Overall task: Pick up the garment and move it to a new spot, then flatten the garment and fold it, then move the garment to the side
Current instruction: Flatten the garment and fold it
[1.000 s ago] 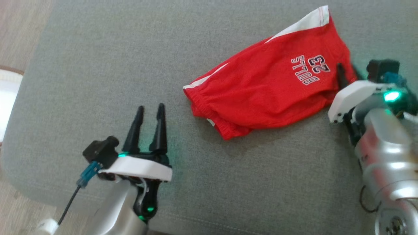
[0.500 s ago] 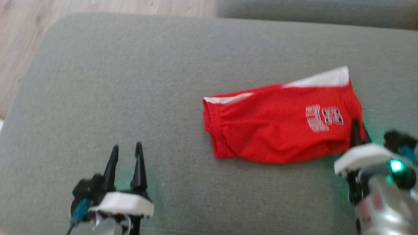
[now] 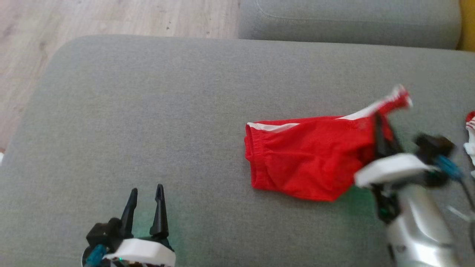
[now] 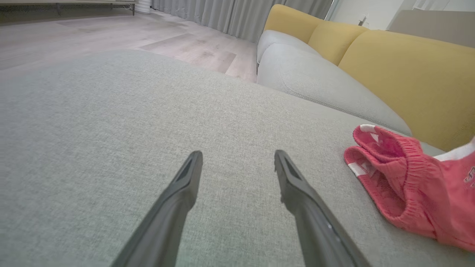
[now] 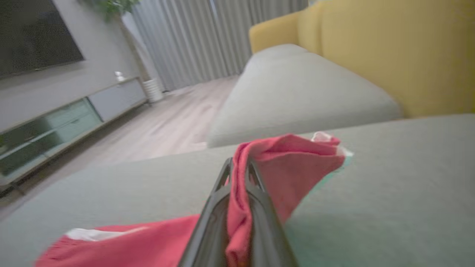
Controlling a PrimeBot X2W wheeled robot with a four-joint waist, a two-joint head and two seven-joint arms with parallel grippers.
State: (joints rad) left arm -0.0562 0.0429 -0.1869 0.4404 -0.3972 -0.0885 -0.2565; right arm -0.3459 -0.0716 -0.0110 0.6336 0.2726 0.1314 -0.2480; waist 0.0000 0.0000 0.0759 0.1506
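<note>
Shorts [image 3: 308, 155] are pinched at 1 corner in the right gripper [image 3: 378, 124], jaws clamped on cloth, likely for folding them over. The left gripper [image 3: 146, 190] hovers spread and empty above the cushion [image 3: 148, 111].

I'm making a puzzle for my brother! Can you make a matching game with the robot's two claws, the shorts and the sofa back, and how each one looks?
Things:
1. left claw
2. right claw
3. shorts
4. sofa back

How it looks:
A. yellow
B. red with white stripes
C. open, holding nothing
D. shut on red cloth

Pairs: 1-C, 2-D, 3-B, 4-A
</note>
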